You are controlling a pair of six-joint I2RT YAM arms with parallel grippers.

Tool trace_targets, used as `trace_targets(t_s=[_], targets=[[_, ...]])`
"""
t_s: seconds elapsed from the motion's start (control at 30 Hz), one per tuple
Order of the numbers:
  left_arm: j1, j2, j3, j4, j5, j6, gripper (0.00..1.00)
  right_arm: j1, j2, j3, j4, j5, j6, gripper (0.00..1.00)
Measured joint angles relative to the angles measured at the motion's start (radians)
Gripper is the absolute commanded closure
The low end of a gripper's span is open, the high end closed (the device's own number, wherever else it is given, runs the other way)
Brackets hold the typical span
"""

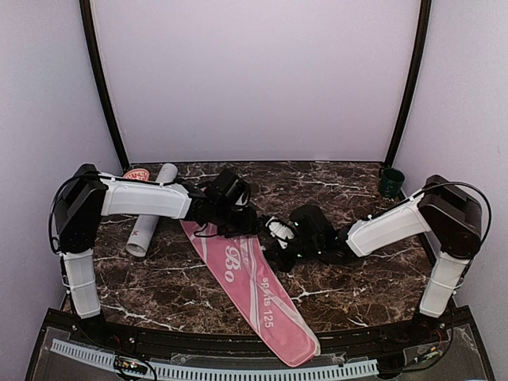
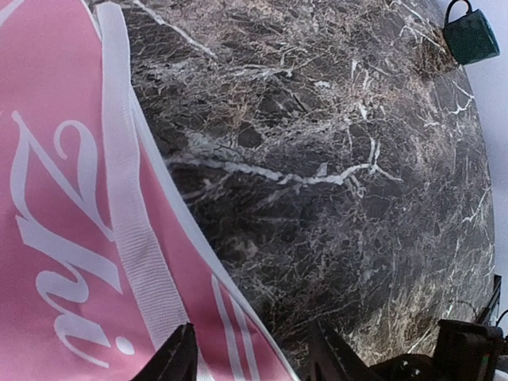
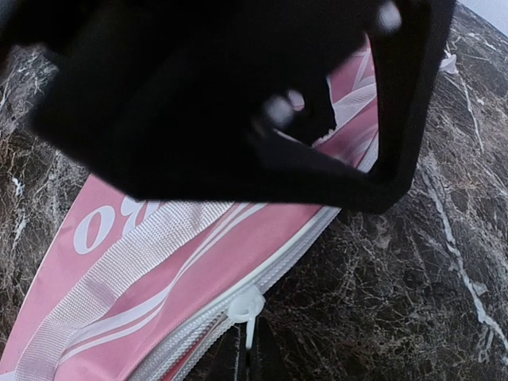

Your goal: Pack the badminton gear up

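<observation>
The long pink bag (image 1: 254, 286) lies slanted across the middle of the tabletop (image 1: 357, 278). No rackets or shuttlecocks show anywhere, so they are probably packed inside already, but the pictures cannot prove it. The right tool (image 3: 244, 361) has its fingers together, and they seem to pinch the white zip pull (image 3: 246, 305) at the edge of the bag. The left tool (image 2: 254, 355) has its fingers apart, low over the same edge, with nothing clamped. So the job looks nearly done, with the zip being the part left. How far the zip is shut is hard to tell. The white tube (image 1: 149, 218) lies outside the bag on the left, under the left arm. The tabletop is dark brown marble with white veins. A small green cup (image 1: 390, 181) stands in the far right corner. The walls (image 1: 254, 79) are plain and pale, with black poles (image 1: 103, 87) at the corners.
</observation>
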Motion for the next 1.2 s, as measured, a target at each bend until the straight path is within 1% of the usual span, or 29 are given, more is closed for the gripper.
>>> trace_targets(t_s=[0.2, 0.27, 0.4, 0.5, 0.53, 0.87, 1.2], targets=[[0.0, 0.068, 0.025, 0.008, 0.013, 0.002, 0.6, 0.008, -0.002, 0.0, 0.007, 0.002, -0.008, 1.0], [0.0, 0.075, 0.026, 0.007, 0.014, 0.003, 0.64, 0.01, -0.003, -0.001, 0.007, 0.005, -0.013, 1.0], [0.0, 0.081, 0.04, -0.009, 0.013, 0.006, 0.81, 0.015, -0.005, -0.004, 0.007, 0.01, -0.021, 1.0], [0.0, 0.082, 0.059, -0.034, 0.008, 0.016, 0.98, 0.018, -0.01, -0.004, 0.006, 0.013, -0.025, 1.0], [0.002, 0.082, 0.065, -0.041, 0.006, 0.019, 1.0, 0.019, -0.014, -0.004, 0.003, 0.013, -0.026, 1.0], [0.023, 0.081, 0.106, -0.094, 0.002, 0.062, 1.0, 0.064, -0.098, -0.039, -0.059, 0.057, -0.048, 1.0], [0.124, 0.067, 0.109, -0.132, -0.026, 0.138, 1.0, 0.151, -0.182, -0.092, -0.142, 0.102, -0.055, 1.0]])
